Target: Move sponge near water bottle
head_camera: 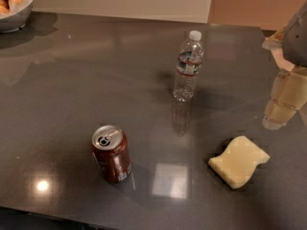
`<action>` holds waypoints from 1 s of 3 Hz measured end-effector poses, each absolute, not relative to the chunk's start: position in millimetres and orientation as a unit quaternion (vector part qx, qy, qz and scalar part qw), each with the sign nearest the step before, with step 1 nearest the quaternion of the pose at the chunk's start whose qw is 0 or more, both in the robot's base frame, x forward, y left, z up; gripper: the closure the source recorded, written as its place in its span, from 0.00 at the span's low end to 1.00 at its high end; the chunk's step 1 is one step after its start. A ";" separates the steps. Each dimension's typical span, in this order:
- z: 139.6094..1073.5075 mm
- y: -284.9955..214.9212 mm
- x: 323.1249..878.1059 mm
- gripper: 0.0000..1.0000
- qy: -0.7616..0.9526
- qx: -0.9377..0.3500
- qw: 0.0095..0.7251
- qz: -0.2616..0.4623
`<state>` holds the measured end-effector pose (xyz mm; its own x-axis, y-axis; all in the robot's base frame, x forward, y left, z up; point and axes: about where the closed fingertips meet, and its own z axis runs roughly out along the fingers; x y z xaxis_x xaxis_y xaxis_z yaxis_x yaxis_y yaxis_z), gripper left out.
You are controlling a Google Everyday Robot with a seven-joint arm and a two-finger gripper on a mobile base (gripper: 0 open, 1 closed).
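The pale yellow sponge lies flat on the dark table, front right. The clear water bottle with white cap and red-and-blue label stands upright at the middle back, well apart from the sponge. My gripper hangs at the right edge of the view, above and to the right of the sponge and not touching it. Nothing shows in it.
A dark red soda can stands upright front left of centre. A grey metal bowl of round orange-brown food sits at the far left back corner. The table's front edge runs along the bottom left.
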<state>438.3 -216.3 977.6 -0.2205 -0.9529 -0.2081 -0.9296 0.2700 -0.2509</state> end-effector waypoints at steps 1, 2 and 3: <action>977.6 -216.3 438.3 0.00 0.780 -0.603 0.161 -0.036; 978.7 -215.0 438.4 0.00 0.774 -0.611 0.161 -0.032; 959.0 -209.9 429.8 0.00 0.752 -0.644 0.142 -0.012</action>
<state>429.8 -209.9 959.0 -0.1311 -0.9713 -0.1985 -0.9645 0.1713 -0.2012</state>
